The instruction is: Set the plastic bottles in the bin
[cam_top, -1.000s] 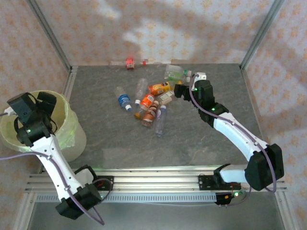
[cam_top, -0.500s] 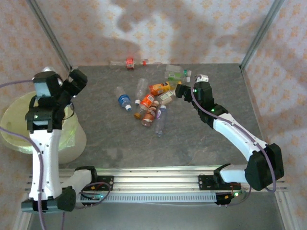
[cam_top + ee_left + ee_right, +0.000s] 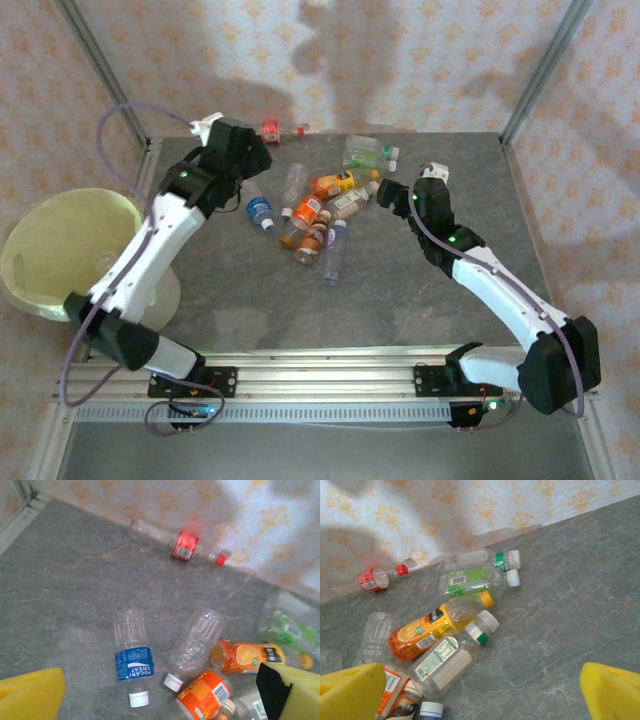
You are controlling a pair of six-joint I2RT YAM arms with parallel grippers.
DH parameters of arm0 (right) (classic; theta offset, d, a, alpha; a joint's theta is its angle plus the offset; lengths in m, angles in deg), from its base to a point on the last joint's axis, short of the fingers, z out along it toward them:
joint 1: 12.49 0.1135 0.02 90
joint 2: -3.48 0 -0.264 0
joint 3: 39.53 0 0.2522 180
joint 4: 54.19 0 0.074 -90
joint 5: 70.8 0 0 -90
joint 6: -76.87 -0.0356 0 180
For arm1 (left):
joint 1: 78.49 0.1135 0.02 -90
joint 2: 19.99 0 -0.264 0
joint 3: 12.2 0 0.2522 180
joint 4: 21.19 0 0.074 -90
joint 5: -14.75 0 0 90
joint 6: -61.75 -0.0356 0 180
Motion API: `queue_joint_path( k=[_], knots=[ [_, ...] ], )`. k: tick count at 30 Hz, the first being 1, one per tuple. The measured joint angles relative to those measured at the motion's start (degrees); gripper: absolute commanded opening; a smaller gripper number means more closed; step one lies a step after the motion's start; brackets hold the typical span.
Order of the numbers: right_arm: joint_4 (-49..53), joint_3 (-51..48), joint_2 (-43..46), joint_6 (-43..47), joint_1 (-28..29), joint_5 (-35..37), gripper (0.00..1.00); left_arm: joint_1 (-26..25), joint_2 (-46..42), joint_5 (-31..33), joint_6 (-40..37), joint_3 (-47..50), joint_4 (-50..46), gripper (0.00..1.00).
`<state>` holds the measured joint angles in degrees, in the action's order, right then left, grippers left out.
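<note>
The bin (image 3: 60, 245) stands at the left edge of the table (image 3: 430, 300), well apart from the plastic bottles (image 3: 318, 215), which lie clustered at centre-rear. The Pocari Sweat bottle (image 3: 258, 210) lies leftmost among them; one cola-labelled bottle (image 3: 271, 130) lies behind, against the back wall (image 3: 400, 70).

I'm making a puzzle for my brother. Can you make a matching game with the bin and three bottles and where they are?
Things: 1 bin; 2 red-label bottle; 3 blue-label bottle; 4 green-label bottle.
Places: A left side of the pile; B against the back wall; C far left, away from the pile; D far right end of the pile.
Pairs: 1-C, 2-B, 3-A, 4-D.
</note>
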<state>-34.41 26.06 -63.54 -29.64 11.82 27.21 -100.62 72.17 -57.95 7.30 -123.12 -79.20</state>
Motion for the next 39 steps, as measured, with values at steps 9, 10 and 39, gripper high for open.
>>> queue_joint_path(
  k=[9, 10, 39],
  knots=[
    [3.2, 0.0, 1.0, 0.3, -0.2, 2.6, 0.99, 0.7, 17.5, -0.3, 0.0, -6.5, -1.2, 1.00],
    [3.5, 0.0, 1.0, 0.4, -0.2, 2.7, 0.99, 1.1, 19.3, -0.3, 0.0, -7.2, -1.3, 1.00],
    [5.9, 0.0, 2.2, 1.7, -0.5, 3.6, 0.99, 10.2, 33.5, -14.1, 2.3, -5.6, 2.4, 0.81]
  ],
)
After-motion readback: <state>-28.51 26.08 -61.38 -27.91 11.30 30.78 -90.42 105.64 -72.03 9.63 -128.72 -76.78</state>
